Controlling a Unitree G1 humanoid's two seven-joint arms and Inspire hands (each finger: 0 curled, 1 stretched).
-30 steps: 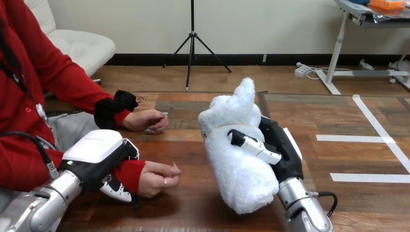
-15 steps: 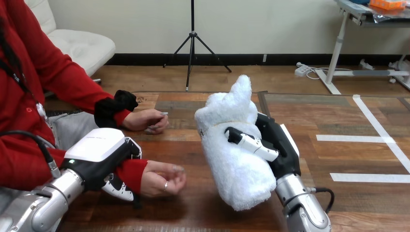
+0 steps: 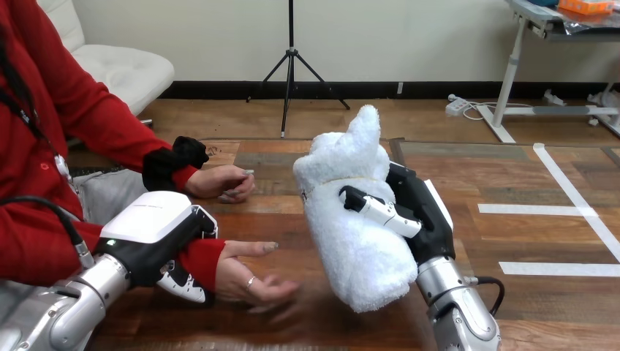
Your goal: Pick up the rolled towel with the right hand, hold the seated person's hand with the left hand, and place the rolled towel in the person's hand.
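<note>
My right hand is shut on the rolled white towel, holding it tilted and raised above the table at mid view. My left hand is curled round the person's red-sleeved wrist at the lower left. That person's hand is held sideways, thumb uppermost, with its fingers spread, just left of the towel's lower end and apart from it. The person's other hand rests loosely closed on the table farther back.
The wooden table stretches to the right, with white tape lines on its right part. The person sits close along the left side.
The person's near hand has uncurled from a loose fist to an open hand held sideways, thumb uppermost. My right hand has carried the towel slightly left and up. My left hand keeps its hold on the wrist.
</note>
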